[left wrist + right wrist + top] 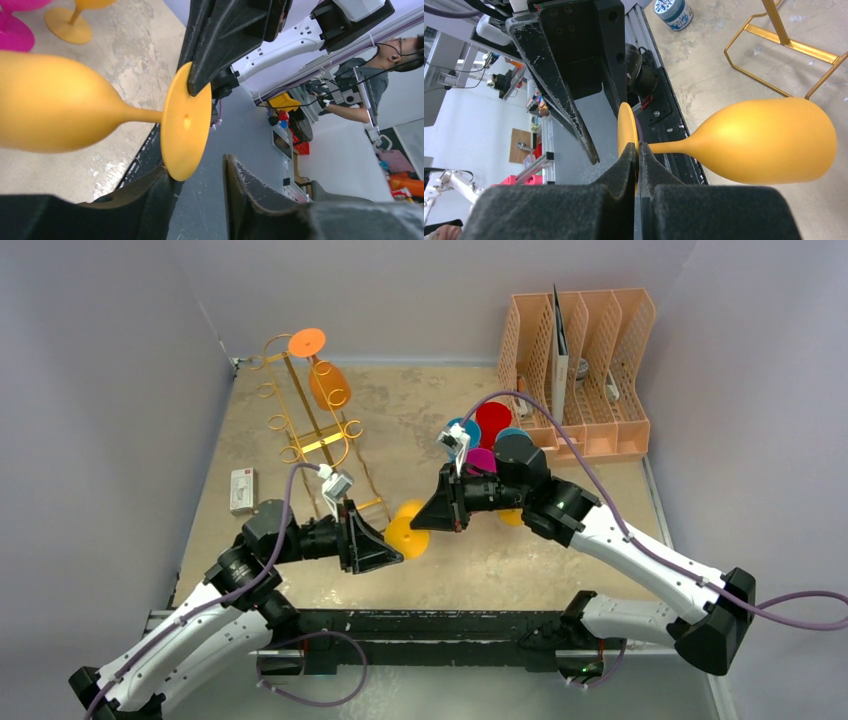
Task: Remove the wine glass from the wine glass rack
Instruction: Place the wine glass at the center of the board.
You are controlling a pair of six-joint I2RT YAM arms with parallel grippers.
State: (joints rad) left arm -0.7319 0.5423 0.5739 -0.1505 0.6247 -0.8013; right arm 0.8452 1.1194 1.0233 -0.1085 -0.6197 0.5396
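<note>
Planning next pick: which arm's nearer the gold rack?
Left. The left arm ends beside the gold rack's base; the right arm sits farther right, right claw shut on the yellow glass's foot.

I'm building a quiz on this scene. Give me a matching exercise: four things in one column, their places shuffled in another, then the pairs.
1. nearer yellow wine glass
2. orange wine glass
3. peach file organiser
4. white box

A. far right corner of the table
B. hanging on the gold rack
C. near the left edge
D. foot pinched in the right fingers

Pairs: 1-D, 2-B, 3-A, 4-C.
</note>
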